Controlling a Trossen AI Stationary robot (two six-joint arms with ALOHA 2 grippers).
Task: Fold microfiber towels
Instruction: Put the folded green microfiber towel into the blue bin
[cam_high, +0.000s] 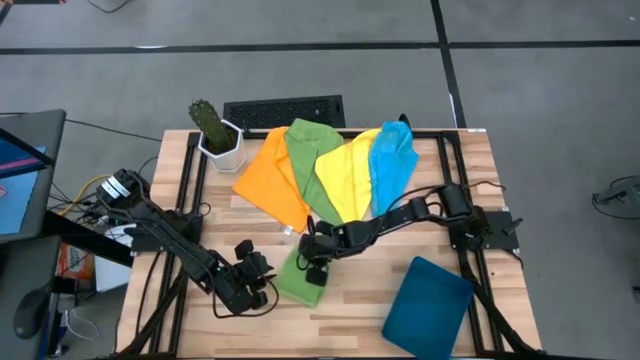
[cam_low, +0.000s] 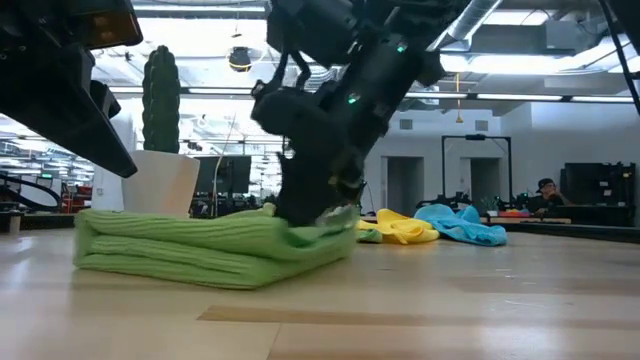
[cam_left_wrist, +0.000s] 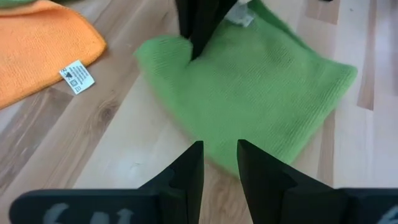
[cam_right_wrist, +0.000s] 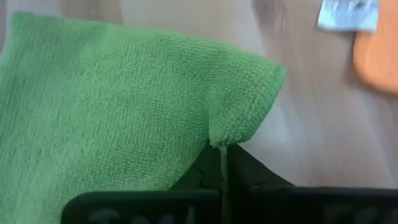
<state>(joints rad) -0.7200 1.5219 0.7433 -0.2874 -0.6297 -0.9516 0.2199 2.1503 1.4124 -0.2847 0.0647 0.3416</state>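
Observation:
A folded green towel (cam_high: 300, 278) lies flat on the wooden table near its front middle; the low view shows its stacked layers (cam_low: 200, 250). My right gripper (cam_high: 318, 258) is shut on its far edge. My left gripper (cam_left_wrist: 221, 152) hovers just left of that towel and above it. A narrow gap separates its fingers, and nothing is between them. Orange (cam_high: 268, 178), green (cam_high: 306, 150), yellow (cam_high: 345, 175) and blue (cam_high: 392, 160) towels lie fanned out and overlapping at the far middle. My right gripper pinches the folded towel's edge close beside a corner (cam_right_wrist: 219, 138) between its two shut fingers. Only a thin strip of cloth shows between them; one layer or several, I cannot tell. The fingers slant down from the table's right side. The towel rests on the table.
A dark teal tray (cam_high: 428, 308) lies at the front right. A cactus in a white pot (cam_high: 215, 135) stands at the far left, with a black keyboard (cam_high: 283, 110) beyond the far edge. Bare wood shows at the front middle.

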